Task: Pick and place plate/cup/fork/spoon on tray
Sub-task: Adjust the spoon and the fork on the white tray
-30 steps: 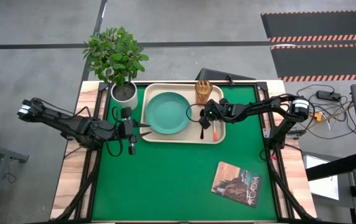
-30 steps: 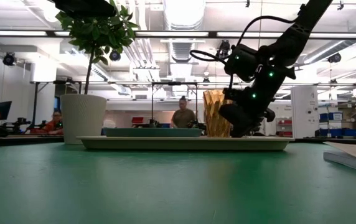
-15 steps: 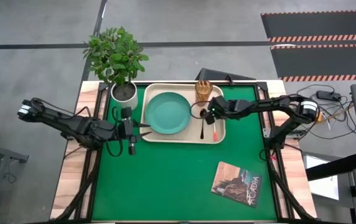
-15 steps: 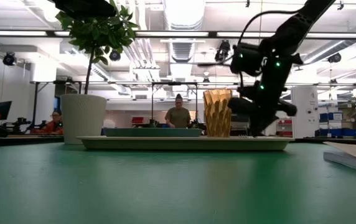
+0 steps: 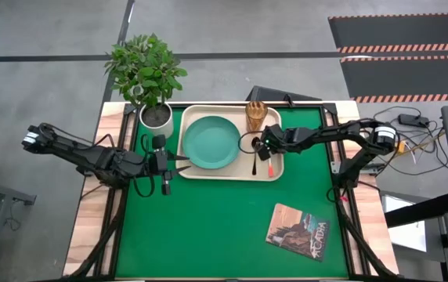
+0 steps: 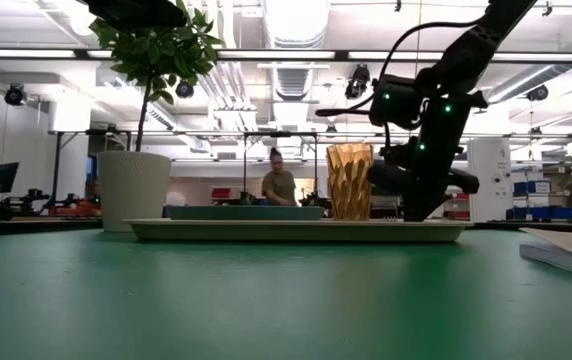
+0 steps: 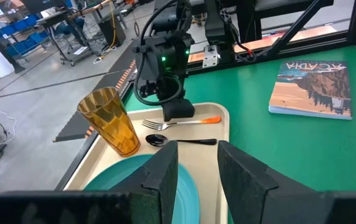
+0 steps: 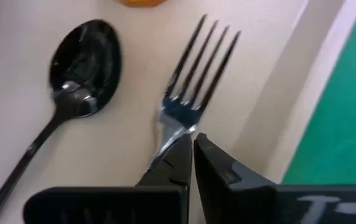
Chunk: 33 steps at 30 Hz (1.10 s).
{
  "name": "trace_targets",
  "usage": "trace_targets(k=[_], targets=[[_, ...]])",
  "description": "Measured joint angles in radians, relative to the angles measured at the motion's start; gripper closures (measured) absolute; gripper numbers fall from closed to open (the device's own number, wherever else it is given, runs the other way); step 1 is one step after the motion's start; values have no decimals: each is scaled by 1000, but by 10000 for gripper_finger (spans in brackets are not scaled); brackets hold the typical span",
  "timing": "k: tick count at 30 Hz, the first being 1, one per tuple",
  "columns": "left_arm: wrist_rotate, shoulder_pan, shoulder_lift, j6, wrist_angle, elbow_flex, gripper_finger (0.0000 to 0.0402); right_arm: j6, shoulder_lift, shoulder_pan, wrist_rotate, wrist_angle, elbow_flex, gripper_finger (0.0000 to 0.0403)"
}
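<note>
The cream tray holds the teal plate, the amber cup, the dark spoon and the orange-handled fork. Spoon and fork lie flat side by side on the tray's right part. My right gripper is shut and stands over the fork; in its wrist view its tips are at the fork's metal neck, with the tines ahead and the spoon's bowl beside them. My left gripper waits open at the tray's left rim. My right gripper's shut fingertips stand at the fork's metal neck, just behind the tines, coming from above and slanting from the table's right. The fork lies flat on the tray. I cannot tell whether the tips touch it.
A white pot with a green plant stands at the tray's far left corner. A book lies on the green mat near the front right. A person shows in the room behind the table.
My right gripper has gone a little toward the table's right edge, from over the spoon to over the fork, and has turned more upright. The fork, spoon, cup and plate have stayed where they were on the tray.
</note>
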Motion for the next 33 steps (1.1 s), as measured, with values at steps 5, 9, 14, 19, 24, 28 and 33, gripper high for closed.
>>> trace_targets(k=[5,9,14,19,24,28,33], targets=[[0,0,0,0,0,0,305,13,0,11,-13,12,0,394],[0,0,0,0,0,0,305,18,0,15,-13,14,0,394],[0,0,0,0,0,0,305,37,0,18,-13,16,-1,394],[0,0,0,0,0,0,305,42,0,27,-13,27,-2,394],[0,0,0,0,0,0,305,54,0,51,-13,63,-2,394],[0,0,0,0,0,0,305,53,0,61,-6,48,2,394],[0,0,0,0,0,0,305,54,-6,61,-5,-14,23,394]])
